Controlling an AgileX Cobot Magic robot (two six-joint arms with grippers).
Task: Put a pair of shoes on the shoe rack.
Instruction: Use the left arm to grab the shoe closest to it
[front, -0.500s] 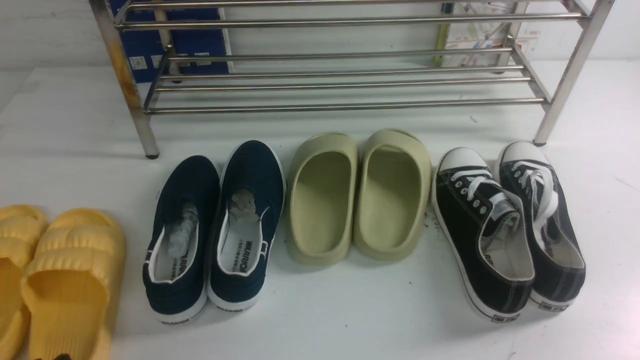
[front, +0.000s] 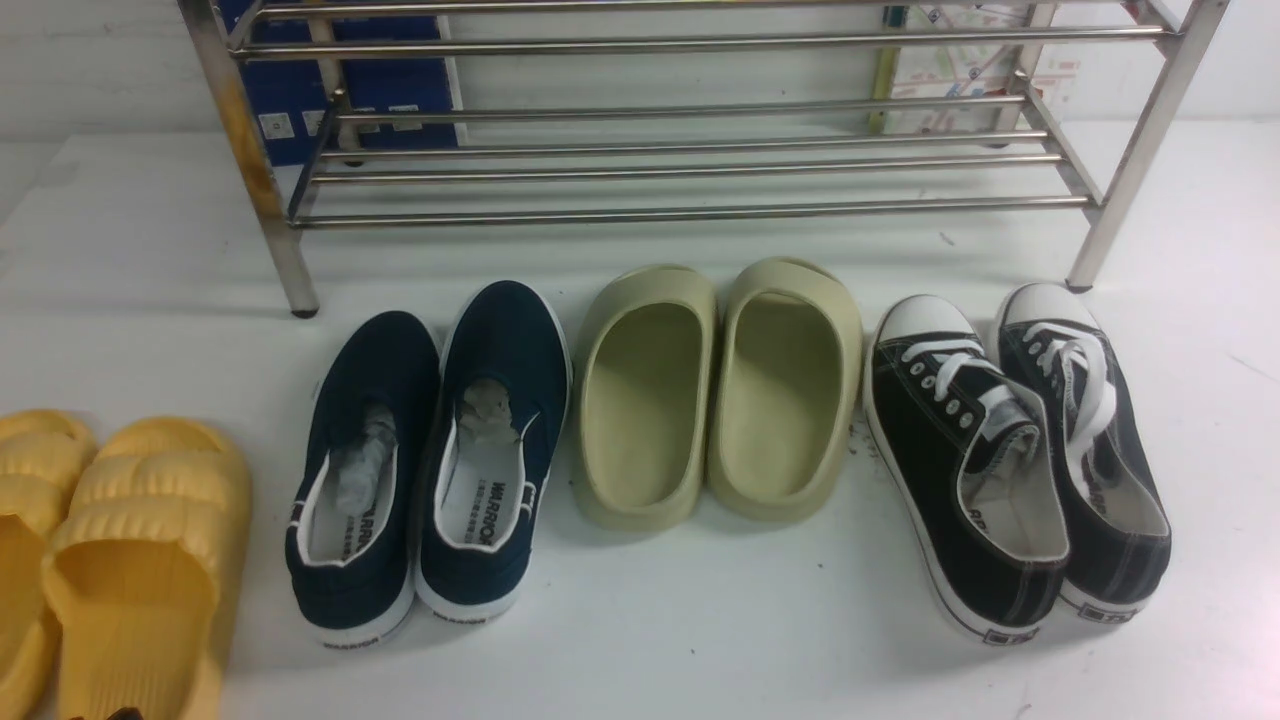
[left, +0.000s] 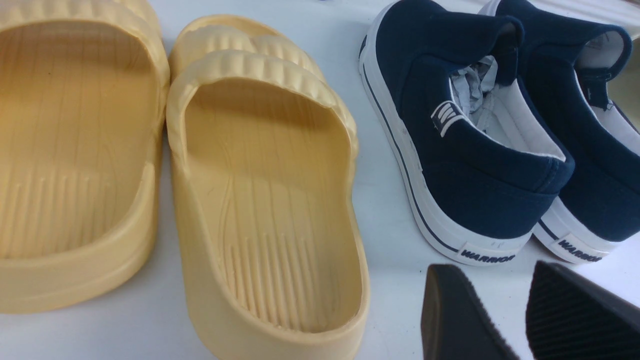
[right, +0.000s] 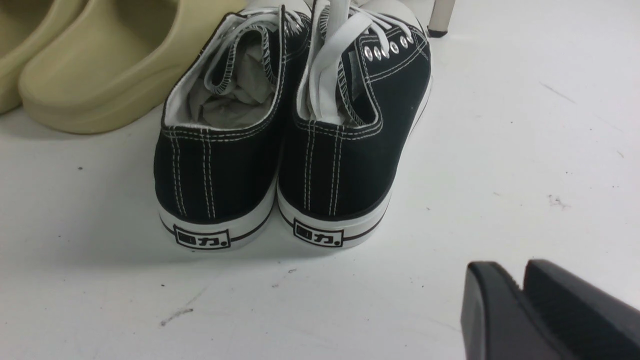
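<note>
Shoe rack (front: 680, 212) stands at the bench's (front: 700, 620) far edge, with no shoes on its visible rails. Navy shoes (front: 370, 380) and black sneakers (front: 950, 430) point toes rackward, likely for straight transfer. Left gripper (left: 492, 272) hangs behind the navy heels, open and empty. Right gripper (right: 510, 270) holds nothing; partly open.

Far left, against the white wall (front: 90, 60): dark blue box (front: 400, 80), upright, small white labels (front: 272, 124) along its lower edge. Far right, same wall: white printed sheet (front: 960, 75), coloured markings, green-yellow strip on its left side; print too small to read. Both stand at the back of the white table (front: 700, 620). Table matte, lightly soiled: dark specks (front: 858, 440) right of centre, grey scuff (right: 175, 315) nearer the front.
</note>
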